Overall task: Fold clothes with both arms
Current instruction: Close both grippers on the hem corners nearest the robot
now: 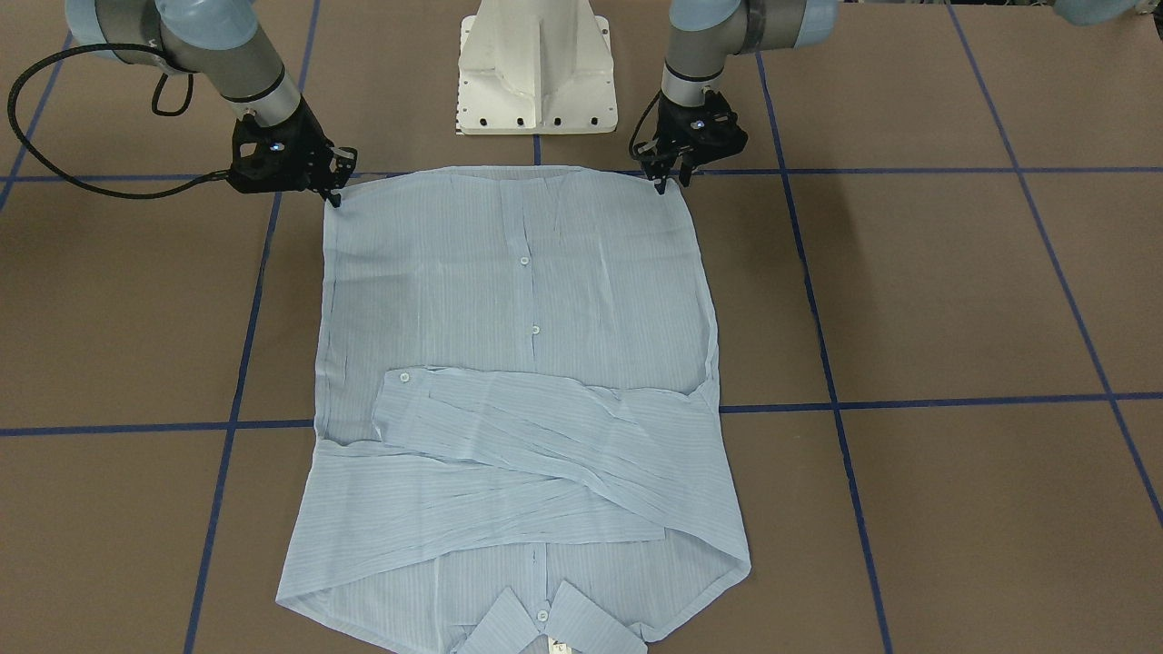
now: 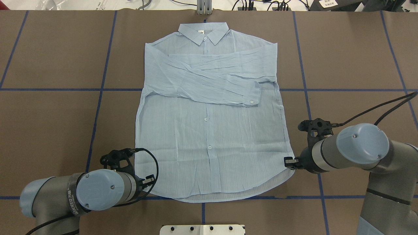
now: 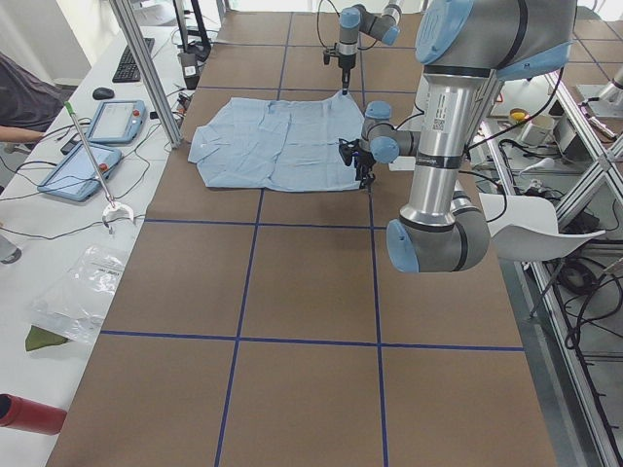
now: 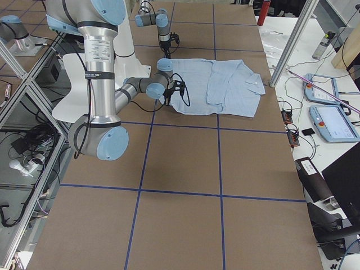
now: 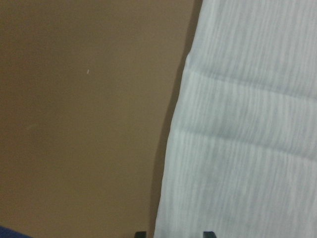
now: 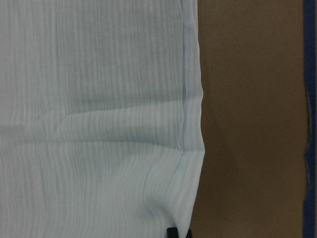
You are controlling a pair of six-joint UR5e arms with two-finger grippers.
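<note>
Collar [image 1: 589,623] of shirt [image 1: 436,291] cropped in front view.

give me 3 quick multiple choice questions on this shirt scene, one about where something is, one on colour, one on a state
1. Where is the collar? A at the robot's end; B at the far end; C hidden underneath.
2. What colour is the shirt? A pale blue; B red; C green.
3. How do the sleeves lie? A spread sideways; B rolled up; C folded across the chest.
Answers: 1 B, it lies at the top of the overhead view; 2 A, so in every view; 3 C, both cross below the collar.
</note>
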